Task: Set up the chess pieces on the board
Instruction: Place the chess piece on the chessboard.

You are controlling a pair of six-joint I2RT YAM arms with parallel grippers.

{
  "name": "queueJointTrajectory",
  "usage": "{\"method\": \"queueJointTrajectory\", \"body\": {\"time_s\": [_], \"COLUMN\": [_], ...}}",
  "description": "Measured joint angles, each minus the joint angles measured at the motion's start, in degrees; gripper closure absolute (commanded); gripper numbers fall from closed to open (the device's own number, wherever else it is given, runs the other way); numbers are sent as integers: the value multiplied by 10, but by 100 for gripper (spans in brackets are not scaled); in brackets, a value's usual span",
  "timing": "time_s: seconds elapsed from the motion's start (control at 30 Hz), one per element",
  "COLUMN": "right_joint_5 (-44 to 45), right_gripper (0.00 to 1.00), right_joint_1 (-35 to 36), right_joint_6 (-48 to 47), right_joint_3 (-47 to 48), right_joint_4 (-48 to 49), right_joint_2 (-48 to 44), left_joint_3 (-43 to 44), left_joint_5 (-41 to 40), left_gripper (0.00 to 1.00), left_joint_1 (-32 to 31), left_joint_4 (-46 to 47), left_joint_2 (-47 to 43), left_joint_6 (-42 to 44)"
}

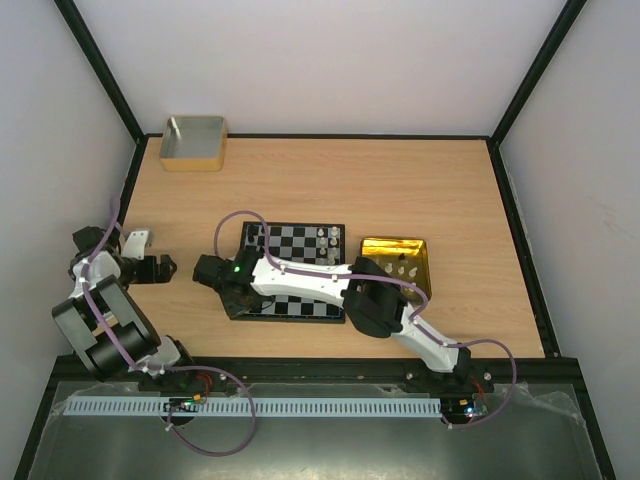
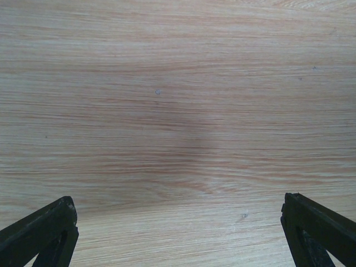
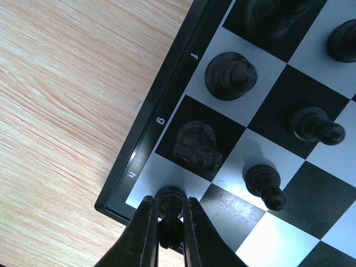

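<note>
At the corner square marked h of the small flat chessboard with black and pale grey checks [image 3: 150, 130], the right gripper [image 3: 169, 214] has its two black fingers pressed against a tiny black chessman [image 3: 169, 197], just inside the thin black border. Whether the chessman's foot touches the square cannot be told. On the dark g square beside it stands a black knight [image 3: 194, 144], and on the pale f square a round-headed black piece [image 3: 230, 75]. Two black pawns [image 3: 317, 125] stand one row further in.

From above, the chessboard lies near the middle of the pale wooden table [image 2: 178, 83], with the right arm stretched across it. A few cream-white chessmen [image 1: 325, 240] stand on its far right squares. A shiny gold tin [image 1: 375, 248], just beside the right edge, holds more cream pieces. A grey box with tan rim [image 1: 193, 160] sits at the far left corner. The left gripper [image 2: 178, 203] hangs over bare wood, well apart from the chessboard, jaws spread wide.
</note>
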Motion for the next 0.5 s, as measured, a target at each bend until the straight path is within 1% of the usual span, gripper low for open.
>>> {"method": "queueJointTrajectory", "body": {"time_s": [0.13, 0.23, 0.5], "right_joint_5": [-3, -5, -6], "right_gripper": [91, 86, 79], "right_joint_1": [0, 0, 0], "right_joint_6": [0, 0, -2], "right_joint_3": [0, 0, 0], "right_joint_4": [2, 5, 8], "right_joint_2": [2, 2, 3], "left_joint_3": [-4, -4, -7], "left_joint_5": [-1, -1, -1], "left_gripper": [0, 0, 1], "left_joint_1": [0, 0, 0], "left_joint_4": [1, 2, 5], "left_joint_2": [4, 5, 5], "left_joint_6": [0, 0, 1]}}
